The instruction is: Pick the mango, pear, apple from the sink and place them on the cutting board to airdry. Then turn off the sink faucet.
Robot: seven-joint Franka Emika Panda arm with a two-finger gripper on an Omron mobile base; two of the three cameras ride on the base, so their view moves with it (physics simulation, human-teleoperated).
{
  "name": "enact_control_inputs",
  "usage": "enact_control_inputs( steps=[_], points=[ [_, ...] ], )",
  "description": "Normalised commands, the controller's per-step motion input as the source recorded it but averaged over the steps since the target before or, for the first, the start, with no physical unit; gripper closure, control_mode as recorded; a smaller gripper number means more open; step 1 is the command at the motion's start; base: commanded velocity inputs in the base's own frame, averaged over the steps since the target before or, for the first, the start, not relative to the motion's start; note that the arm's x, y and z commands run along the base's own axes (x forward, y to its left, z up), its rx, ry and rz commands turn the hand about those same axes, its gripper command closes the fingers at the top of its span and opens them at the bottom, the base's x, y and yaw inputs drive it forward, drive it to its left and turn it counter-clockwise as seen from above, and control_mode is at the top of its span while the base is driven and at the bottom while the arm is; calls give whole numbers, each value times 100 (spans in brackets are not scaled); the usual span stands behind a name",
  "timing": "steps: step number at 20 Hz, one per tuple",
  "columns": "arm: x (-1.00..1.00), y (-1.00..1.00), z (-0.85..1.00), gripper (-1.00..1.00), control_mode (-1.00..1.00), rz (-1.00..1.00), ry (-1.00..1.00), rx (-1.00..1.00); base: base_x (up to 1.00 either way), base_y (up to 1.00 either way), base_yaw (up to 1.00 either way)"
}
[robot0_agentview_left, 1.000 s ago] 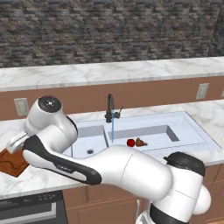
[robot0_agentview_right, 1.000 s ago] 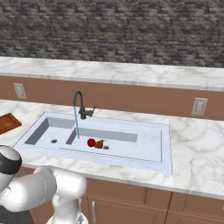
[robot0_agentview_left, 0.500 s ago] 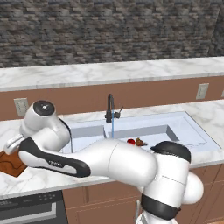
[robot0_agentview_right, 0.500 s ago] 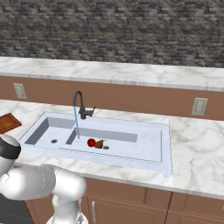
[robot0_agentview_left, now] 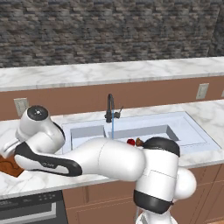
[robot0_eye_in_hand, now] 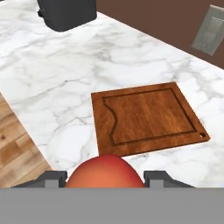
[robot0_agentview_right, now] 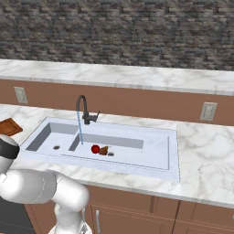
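In the hand view the hand [robot0_eye_in_hand: 105,179] is clamped on the mango [robot0_eye_in_hand: 105,175], a smooth rounded orange-red fruit sitting between the two dark fingertips [robot0_eye_in_hand: 54,178]. It hangs above the bench [robot0_eye_in_hand: 52,78], a glossy white marble slab with soft grey veins. Just beyond the fruit lies the cutting board [robot0_eye_in_hand: 146,117], a flat rectangle of reddish-brown wood with visible grain, a groove cut around its edge and a small hole near one corner. The board is bare. A dark boxy appliance [robot0_eye_in_hand: 65,12] stands at the far end of the bench, and a pale wall outlet [robot0_eye_in_hand: 212,30] sits on the brown backsplash.

In the right base view, a corner of the board shows at the far left edge. Further right is the sink [robot0_agentview_right: 151,170], a wide white rectangular double basin with a round drain in each half. The sink faucet [robot0_agentview_right: 83,109], slim, black and gooseneck-curved, pours a thin blue stream of water [robot0_agentview_right: 81,131]. In the right basin the glossy round red apple [robot0_agentview_right: 95,148] lies touching the duller, lumpy brown pear [robot0_agentview_right: 104,150], next to the drain. Behind rises a rough grey stone wall [robot0_agentview_right: 119,32].
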Motion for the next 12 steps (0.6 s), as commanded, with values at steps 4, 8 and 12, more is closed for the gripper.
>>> enact_control_inputs(
  steps=[4, 8, 12],
  points=[
    [11, 11, -21, 100, -100, 0, 0, -1, 0, 0, 0],
    [18, 9, -23, 100, -100, 0, 1, 0, 0, 0, 0],
    [23, 15, -29, 100, -100, 0, 2, 0, 0, 0, 0]
  ],
)
